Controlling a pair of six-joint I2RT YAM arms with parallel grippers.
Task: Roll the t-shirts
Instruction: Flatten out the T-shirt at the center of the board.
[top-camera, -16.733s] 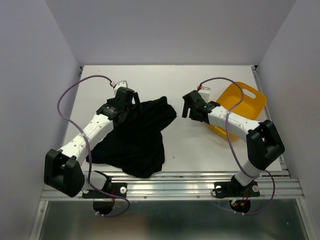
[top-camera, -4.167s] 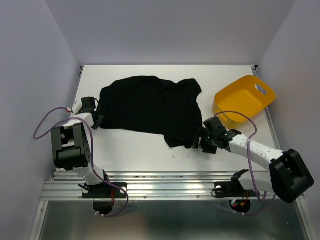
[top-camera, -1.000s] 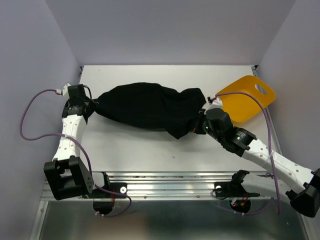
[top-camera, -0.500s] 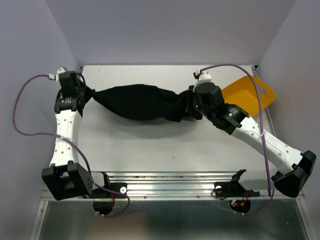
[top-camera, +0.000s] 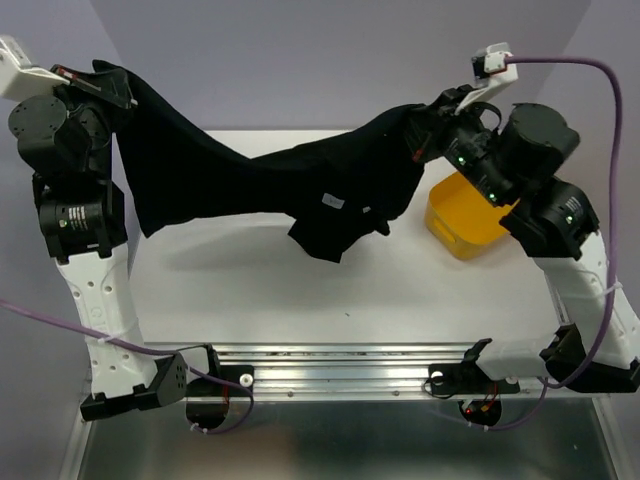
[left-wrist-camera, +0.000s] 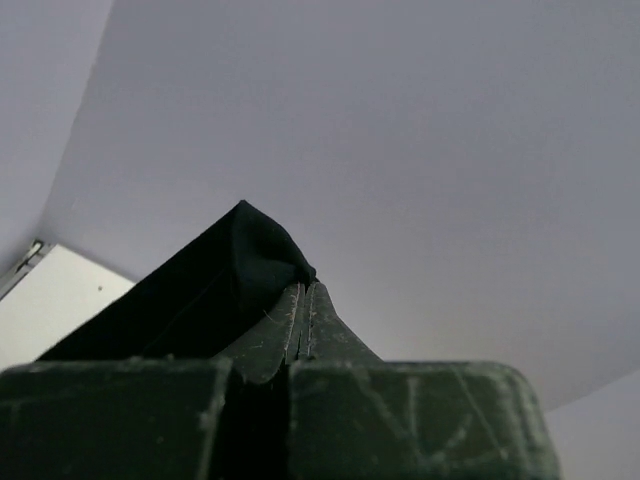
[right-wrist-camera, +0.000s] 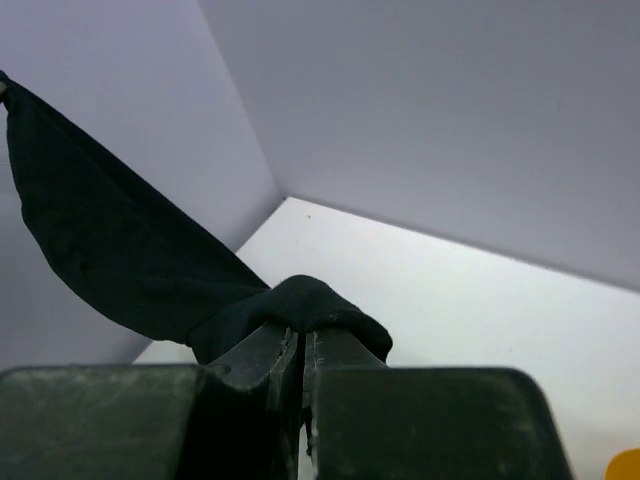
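Note:
One black t-shirt (top-camera: 270, 180) hangs in the air above the white table (top-camera: 300, 290), stretched between both arms, its middle sagging with a white label showing. My left gripper (top-camera: 112, 88) is raised high at the far left, shut on one corner of the t-shirt (left-wrist-camera: 240, 270). High on the right, my right gripper (top-camera: 425, 125) is shut on the other end of the t-shirt (right-wrist-camera: 310, 305). In both wrist views the fingers are pressed together with black cloth bunched at their tips.
A yellow plastic tub (top-camera: 465, 225) stands on the table at the right, below the right arm. Pale walls close the table at the back and both sides. A metal rail (top-camera: 340, 365) runs along the near edge.
Both arms have risen sharply, lifting the t-shirt off the table. It was a wide, crumpled heap lying on the surface; now it hangs spread in the air between the grippers.

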